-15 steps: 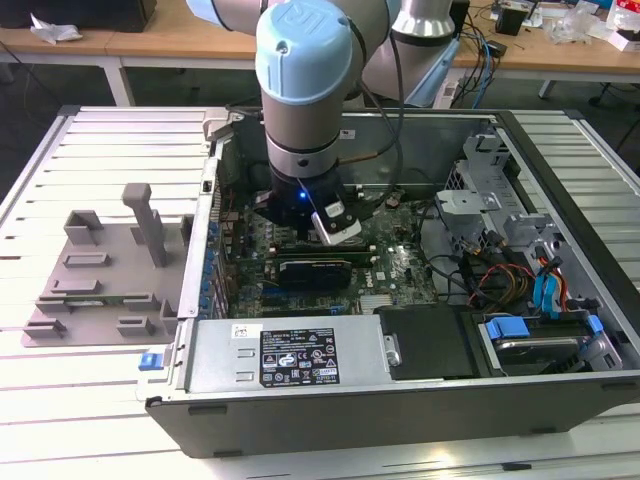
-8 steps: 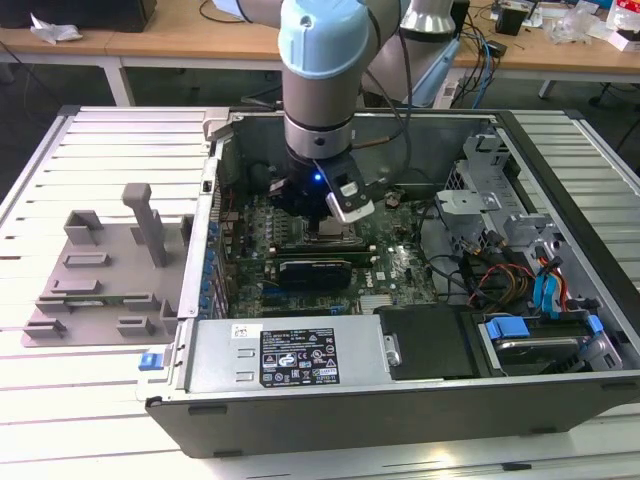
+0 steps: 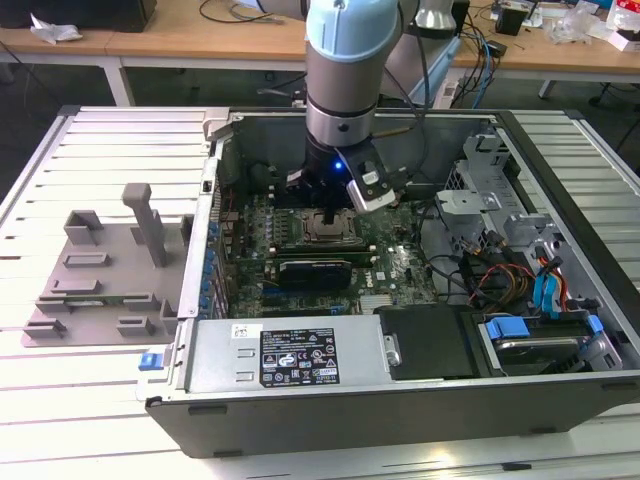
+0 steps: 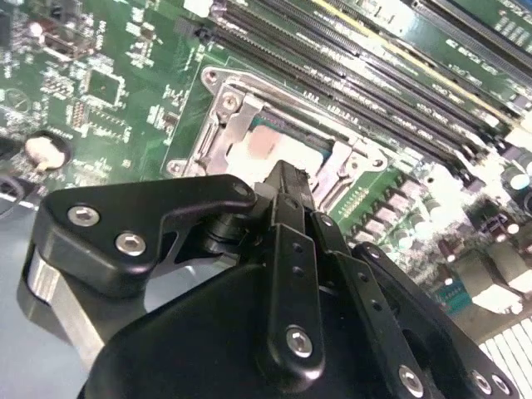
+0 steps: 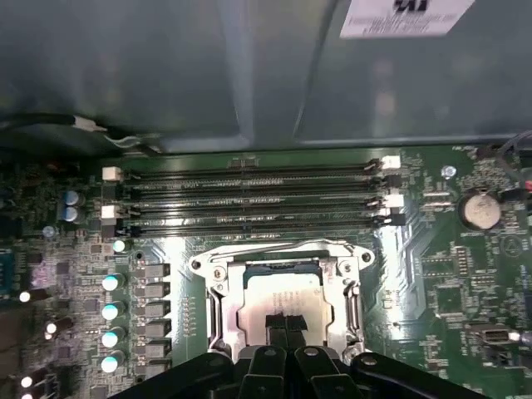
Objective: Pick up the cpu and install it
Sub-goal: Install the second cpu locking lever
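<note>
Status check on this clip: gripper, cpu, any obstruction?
Gripper over the socket frame, fingertips together. Cpu lying in the frame beneath them. Nothing in the way.

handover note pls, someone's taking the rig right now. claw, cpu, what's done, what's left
Claw: down inside the open computer case, right over the socket on the green board, fingertips together and touching the cpu's top. Fingers look shut; no side grip on the chip.
Cpu: lying flat inside the metal socket frame, silver top up, seen in both wrist views.
Done: cpu is off the grey tray at the exterior view's left and sits in the socket.
Left: socket frame looks unlatched around the chip; whether the cpu is fully seated cannot be told. Claw not yet withdrawn.
</note>
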{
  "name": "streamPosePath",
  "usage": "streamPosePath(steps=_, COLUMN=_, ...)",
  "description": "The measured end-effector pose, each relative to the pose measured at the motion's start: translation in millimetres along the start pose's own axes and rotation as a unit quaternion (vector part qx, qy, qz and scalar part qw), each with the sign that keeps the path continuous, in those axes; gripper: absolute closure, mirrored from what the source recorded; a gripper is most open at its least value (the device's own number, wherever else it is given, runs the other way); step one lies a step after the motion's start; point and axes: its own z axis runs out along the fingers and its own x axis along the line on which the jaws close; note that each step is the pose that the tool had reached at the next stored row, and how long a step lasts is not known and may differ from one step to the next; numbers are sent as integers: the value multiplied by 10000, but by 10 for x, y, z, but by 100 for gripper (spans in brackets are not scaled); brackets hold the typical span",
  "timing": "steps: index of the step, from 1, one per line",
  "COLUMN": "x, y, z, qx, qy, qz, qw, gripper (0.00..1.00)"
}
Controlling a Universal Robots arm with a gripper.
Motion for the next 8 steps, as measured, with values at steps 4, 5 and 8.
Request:
streamPosePath(steps=4, x=-2, y=8, z=-28, qx=5, qy=0, qz=0, qw=10000, gripper=89)
streamPosePath(steps=5, x=-2, y=9, z=-28, qx=5, qy=0, qz=0, qw=10000, gripper=89)
streamPosePath(steps=8, x=-2, y=11, z=-28, qx=6, qy=0, qz=0, qw=10000, gripper=89)
